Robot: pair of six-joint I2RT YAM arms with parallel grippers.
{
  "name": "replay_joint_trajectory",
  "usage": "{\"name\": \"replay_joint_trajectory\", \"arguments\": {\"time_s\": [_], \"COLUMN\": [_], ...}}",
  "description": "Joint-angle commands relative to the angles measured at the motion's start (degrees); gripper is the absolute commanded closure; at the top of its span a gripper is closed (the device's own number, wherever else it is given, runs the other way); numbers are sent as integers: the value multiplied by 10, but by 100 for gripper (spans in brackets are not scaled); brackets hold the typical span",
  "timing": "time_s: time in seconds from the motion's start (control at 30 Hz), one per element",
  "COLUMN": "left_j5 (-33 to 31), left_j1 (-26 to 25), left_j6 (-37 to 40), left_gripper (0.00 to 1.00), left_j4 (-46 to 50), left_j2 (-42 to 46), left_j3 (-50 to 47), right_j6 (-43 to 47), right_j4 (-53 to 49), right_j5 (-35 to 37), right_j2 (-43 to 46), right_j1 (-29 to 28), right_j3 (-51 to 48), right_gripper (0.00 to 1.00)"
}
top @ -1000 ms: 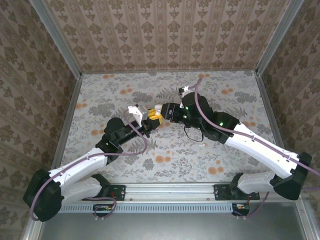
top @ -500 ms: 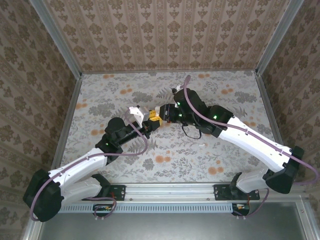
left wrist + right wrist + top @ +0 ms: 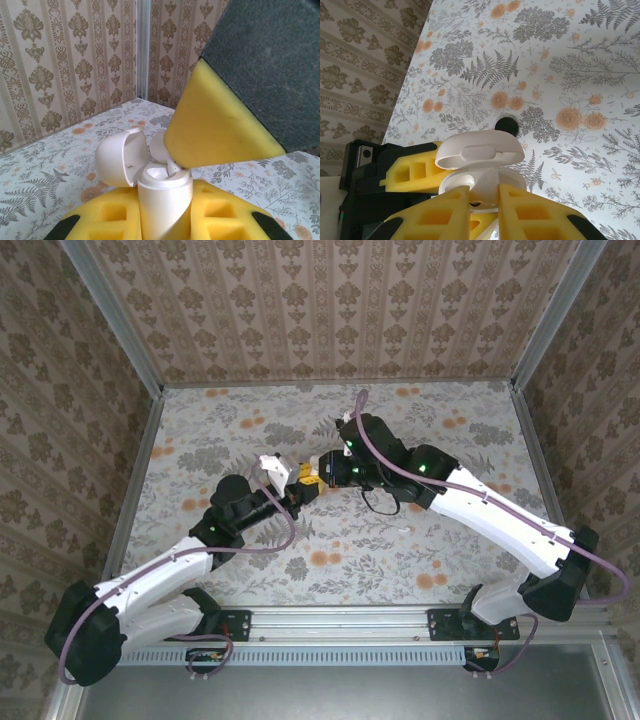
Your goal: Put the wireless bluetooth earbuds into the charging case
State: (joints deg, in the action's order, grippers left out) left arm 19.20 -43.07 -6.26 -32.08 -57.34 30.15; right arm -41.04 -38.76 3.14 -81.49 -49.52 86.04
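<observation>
Fingers of the right gripper (image 3: pixel 482 192) are narrowing almost shut while crowding in from the right over the open charging case (image 3: pixel 165 185), which the left gripper (image 3: pixel 162 220) is clamping mid-table; whether an earbud is going in, I cannot tell.

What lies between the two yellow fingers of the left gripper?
The white charging case, its lid open, clamped between those fingers; the left wrist view shows it.

A lab test booth: aluminium-framed wallpaper walls (image 3: pixel 330 310) around a floral tabletop (image 3: pixel 200 440).
</observation>
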Motion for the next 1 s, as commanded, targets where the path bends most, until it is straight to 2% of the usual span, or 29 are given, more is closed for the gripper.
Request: {"name": "replay_joint_trajectory", "arguments": {"time_s": [0.0, 0.17, 0.6, 0.97], "left_j5": [26, 43, 128, 161], "left_j1": [-4, -4, -3, -3], "left_j6": [21, 26, 21, 14], "left_gripper": [100, 100, 100, 100], "left_j4": [-3, 7, -6, -20], "left_j2": [19, 26, 23, 9], "left_j3": [14, 13, 21, 31], "right_j6": [24, 37, 121, 198], "right_j4": [-11, 10, 127, 121], "right_j5": [-24, -47, -176, -240], "right_j2": [3, 19, 99, 97], "right_j1": [7, 18, 52, 57], "right_j3": [12, -13, -105, -109], "right_gripper": [82, 84, 84, 81]}}
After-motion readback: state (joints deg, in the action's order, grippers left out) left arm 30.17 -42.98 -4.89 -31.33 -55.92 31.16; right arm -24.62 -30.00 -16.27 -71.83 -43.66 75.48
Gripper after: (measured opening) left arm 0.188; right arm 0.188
